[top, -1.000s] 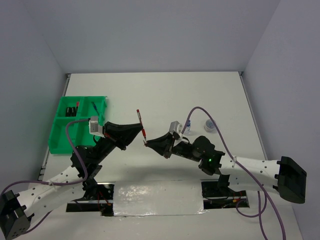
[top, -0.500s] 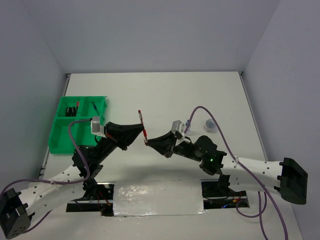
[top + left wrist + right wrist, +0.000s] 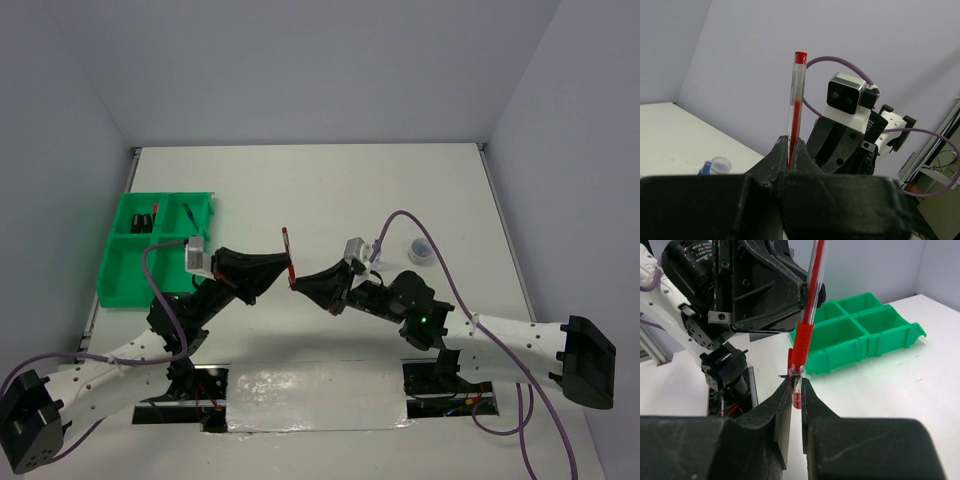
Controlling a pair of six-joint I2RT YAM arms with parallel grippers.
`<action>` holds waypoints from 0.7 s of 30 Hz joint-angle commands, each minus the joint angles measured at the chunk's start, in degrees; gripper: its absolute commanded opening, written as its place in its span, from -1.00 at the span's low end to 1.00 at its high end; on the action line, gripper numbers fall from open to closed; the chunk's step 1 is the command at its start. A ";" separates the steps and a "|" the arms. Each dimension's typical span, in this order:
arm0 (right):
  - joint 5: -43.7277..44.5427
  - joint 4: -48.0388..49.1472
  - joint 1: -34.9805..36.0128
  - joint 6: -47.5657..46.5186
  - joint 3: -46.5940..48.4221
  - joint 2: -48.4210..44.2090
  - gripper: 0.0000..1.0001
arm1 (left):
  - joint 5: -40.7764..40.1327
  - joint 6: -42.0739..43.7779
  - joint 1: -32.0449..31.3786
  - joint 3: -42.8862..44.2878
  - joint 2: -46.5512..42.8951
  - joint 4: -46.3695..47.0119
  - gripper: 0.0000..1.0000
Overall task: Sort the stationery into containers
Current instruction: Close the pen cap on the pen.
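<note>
Red ink in a clear barrel: the red pen (image 3: 289, 257) stands near upright above the middle of the white table (image 3: 330, 190), caught between two robot arms that meet tip to tip. The left gripper (image 3: 283, 266) comes in from the tray side, its jaws pressed onto the barrel approx. mid-length; from its wrist cam the red end cap pokes well up above the fingers (image 3: 781, 159). The right gripper (image 3: 296, 284) comes in from the opp. side and lower down, its jaws nipping the pen's bottom end just under the red grip sleeve, as its own cam shows.

The green tray (image 3: 118, 268), 4 compartments, sits at the table's left edge, well apart from the pen. A short dark item (image 3: 150, 218) lies in its far-left compartment and a thin blue pen (image 3: 188, 212) in the far-right one.

On the right side of the table, beyond the right arm, a blue-capped bottle (image 3: 704, 169) and a translucent round roll (image 3: 420, 252) lie near each other; neither gripper touches them.
</note>
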 commanded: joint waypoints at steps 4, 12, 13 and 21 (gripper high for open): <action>1.88 0.01 0.00 0.18 5.64 -1.63 -1.00 | 7.19 1.76 -0.58 -0.68 1.57 7.38 -1.00; 4.61 -6.58 -0.27 3.08 9.68 -2.78 -1.00 | 7.90 3.96 -0.67 -4.63 -0.01 9.31 -1.00; 5.05 -7.03 -0.27 3.26 9.86 -2.87 -1.00 | 7.73 4.13 -0.67 -4.90 -0.19 9.31 -1.00; 4.35 -10.71 -0.44 5.02 13.20 -2.52 -1.00 | 8.51 6.15 -0.76 -5.17 -0.02 7.30 -1.00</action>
